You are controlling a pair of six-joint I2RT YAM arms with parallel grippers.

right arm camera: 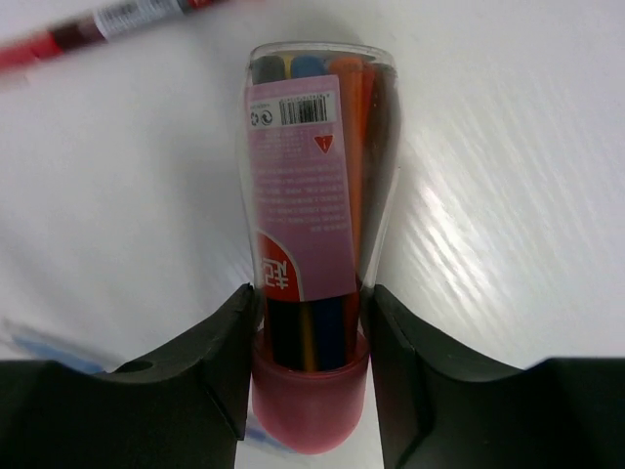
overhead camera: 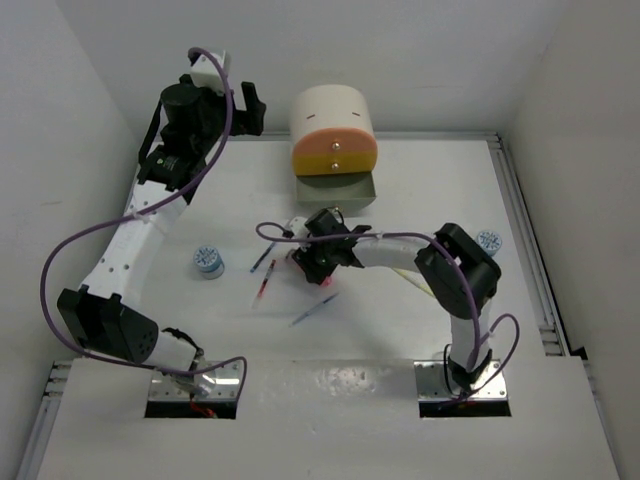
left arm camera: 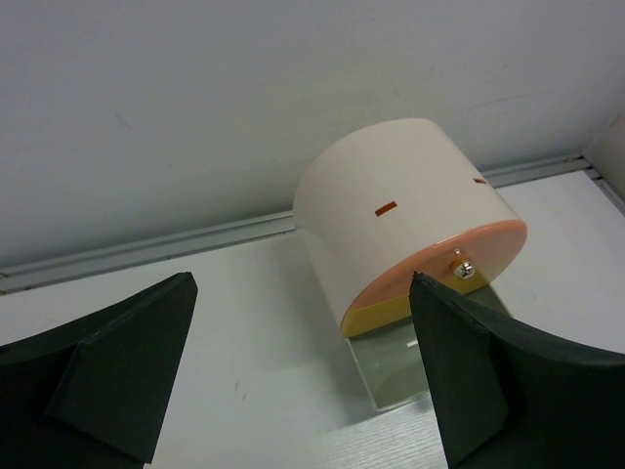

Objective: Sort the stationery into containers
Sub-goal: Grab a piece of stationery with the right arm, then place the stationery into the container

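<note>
The cream arch-topped box (overhead camera: 333, 118) stands at the back middle, with an orange drawer front (overhead camera: 335, 150) and a grey-green drawer (overhead camera: 336, 190) pulled out below it. My left gripper (overhead camera: 250, 108) hangs open and empty left of the box. In its wrist view (left arm camera: 303, 391) the box (left arm camera: 391, 195), a knob (left arm camera: 462, 267) and a yellow strip (left arm camera: 391, 313) show. My right gripper (overhead camera: 318, 262) is shut on the stubby pink tube (right arm camera: 311, 225), its fingers (right arm camera: 220, 362) pressing both sides above the pink cap. A red pen (overhead camera: 265, 283) and two blue-purple pens (overhead camera: 264, 257) (overhead camera: 315, 308) lie nearby.
A round blue-white piece (overhead camera: 209, 262) sits left of the pens, and another (overhead camera: 489, 241) lies at the right beside the right arm's elbow. A red pen (right arm camera: 98, 24) shows blurred at the top left of the right wrist view. White walls enclose the table.
</note>
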